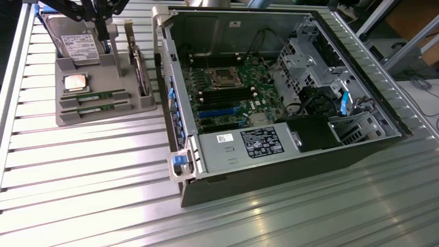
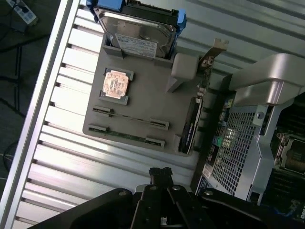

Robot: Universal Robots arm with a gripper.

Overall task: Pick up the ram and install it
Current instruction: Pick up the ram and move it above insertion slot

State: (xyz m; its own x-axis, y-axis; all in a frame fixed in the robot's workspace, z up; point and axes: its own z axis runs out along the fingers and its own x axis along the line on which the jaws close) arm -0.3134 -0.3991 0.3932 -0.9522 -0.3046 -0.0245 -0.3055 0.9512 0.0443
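Two ram sticks lie edge-up in slots at the front of a grey holder tray [image 1: 103, 117]: one ram stick [image 1: 96, 95] behind, the other ram stick [image 1: 96, 108] in front. The wrist view shows the same pair, the ram stick [image 2: 129, 117] and its neighbour [image 2: 125, 135], on the tray [image 2: 143, 90]. My gripper [image 1: 104, 37] hangs above the tray's back part near the hard drive. Its fingers are shut with nothing between them, and the gripper [image 2: 160, 172] is well clear of the ram. The open computer case [image 1: 180, 134] shows the motherboard's black memory slots [image 1: 223, 95].
On the tray also stand a hard drive [image 1: 79, 45], a square processor chip [image 1: 75, 82] and an upright expansion card [image 1: 139, 67]. The case's wall and handle [image 1: 180, 163] rise just beside the tray. Everything rests on a ribbed metal table [image 1: 89, 175].
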